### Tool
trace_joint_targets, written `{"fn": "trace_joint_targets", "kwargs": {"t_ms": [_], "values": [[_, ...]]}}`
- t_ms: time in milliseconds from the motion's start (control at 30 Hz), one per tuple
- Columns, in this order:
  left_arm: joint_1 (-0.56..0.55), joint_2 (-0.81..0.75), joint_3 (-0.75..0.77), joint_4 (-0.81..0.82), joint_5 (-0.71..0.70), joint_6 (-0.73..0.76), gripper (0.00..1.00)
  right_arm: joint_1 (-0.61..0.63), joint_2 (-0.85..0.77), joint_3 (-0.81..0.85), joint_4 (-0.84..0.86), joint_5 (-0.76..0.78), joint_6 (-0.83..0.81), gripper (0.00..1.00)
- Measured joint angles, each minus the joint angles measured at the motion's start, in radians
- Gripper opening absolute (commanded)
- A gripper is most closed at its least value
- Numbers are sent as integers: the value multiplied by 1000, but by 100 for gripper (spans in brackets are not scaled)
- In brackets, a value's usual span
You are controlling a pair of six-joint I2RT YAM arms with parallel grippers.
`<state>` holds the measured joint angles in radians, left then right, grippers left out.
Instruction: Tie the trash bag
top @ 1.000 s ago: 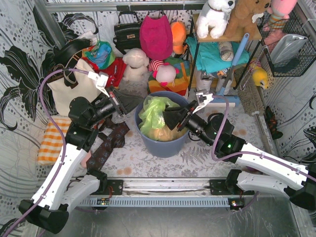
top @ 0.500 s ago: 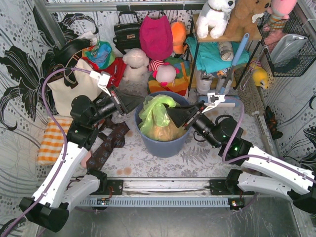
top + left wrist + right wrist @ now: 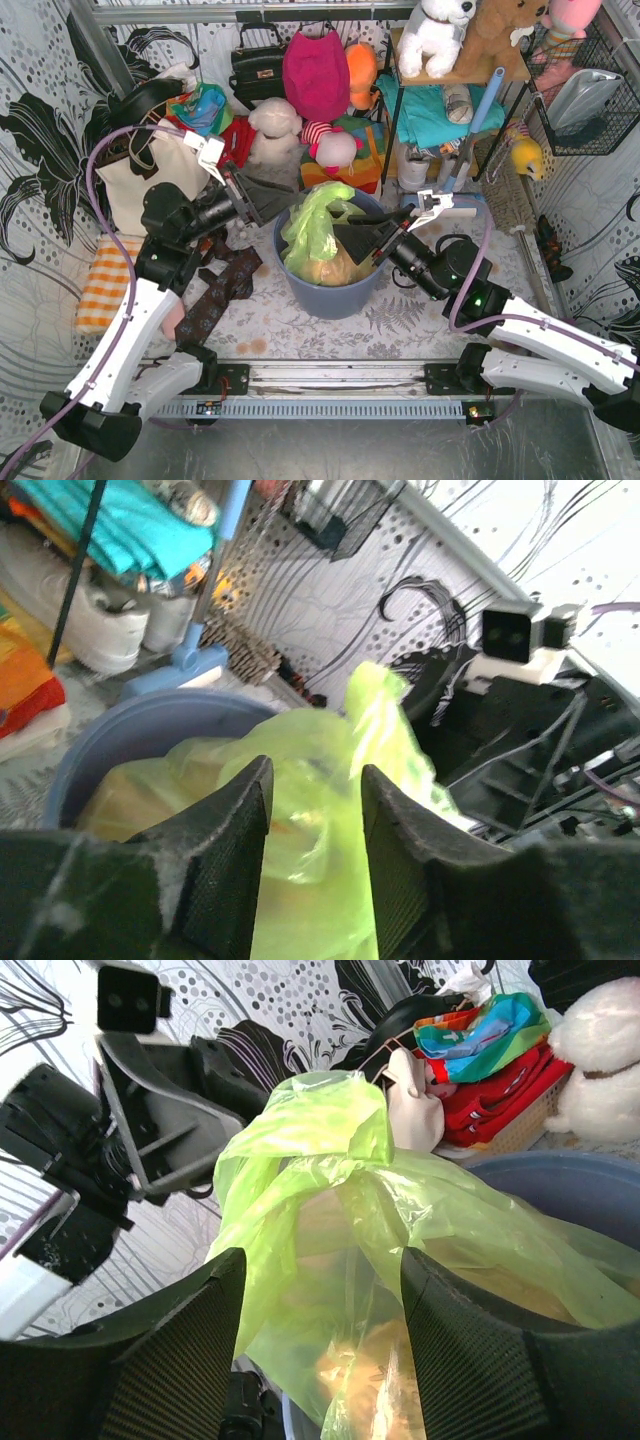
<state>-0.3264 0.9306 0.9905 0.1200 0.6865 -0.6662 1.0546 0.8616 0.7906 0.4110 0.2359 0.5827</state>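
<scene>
On the desk (image 3: 405, 318), between the two arms, stands a round blue-grey bin (image 3: 330, 298). The trash bag (image 3: 315, 225) sits inside the bin. It is thin, lime green and crinkly, and its top is bunched up into a floppy peak that pokes up above the rim. Some tan paper (image 3: 322, 268) shows through the plastic lower down.

The left tool (image 3: 272, 200) hangs just beside the left rim of the bin, pointing at the bag. Seen from the left wrist, its two black fingers (image 3: 230, 850) stand apart, and the green bag shows in the gap past them. I cannot see them pinching any plastic.

The right tool (image 3: 357, 238) reaches over the right side of the bin, close to the bag. Seen from the right wrist, its fingers (image 3: 185, 1350) stand wide apart, one on each side of the picture, with the bag's peak past them. They are not squeezing the bag.

Behind the bin, at the back, hangs a magenta bag (image 3: 315, 70), and a white toy dog (image 3: 435, 35) sits up on a shelf.
</scene>
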Motion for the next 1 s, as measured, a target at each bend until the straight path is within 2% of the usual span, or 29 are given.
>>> {"fn": "trace_joint_targets", "kwargs": {"t_ms": [167, 333, 500, 733, 900, 1000], "values": [[0, 22, 100, 13, 36, -3, 64, 0, -11, 18, -22, -15, -31, 63], [-10, 81, 213, 23, 72, -2, 69, 0, -42, 50, -54, -24, -55, 69], [-78, 182, 316, -17, 78, 50, 70, 0, -45, 101, -113, -57, -72, 77], [-143, 308, 395, -117, 77, 130, 72, 0, 24, 206, -227, -142, -74, 77], [-150, 361, 436, -163, 77, 171, 71, 0, 85, 221, -274, -184, -66, 71], [-158, 372, 442, -181, 77, 186, 69, 0, 108, 221, -299, -192, -59, 56]]}}
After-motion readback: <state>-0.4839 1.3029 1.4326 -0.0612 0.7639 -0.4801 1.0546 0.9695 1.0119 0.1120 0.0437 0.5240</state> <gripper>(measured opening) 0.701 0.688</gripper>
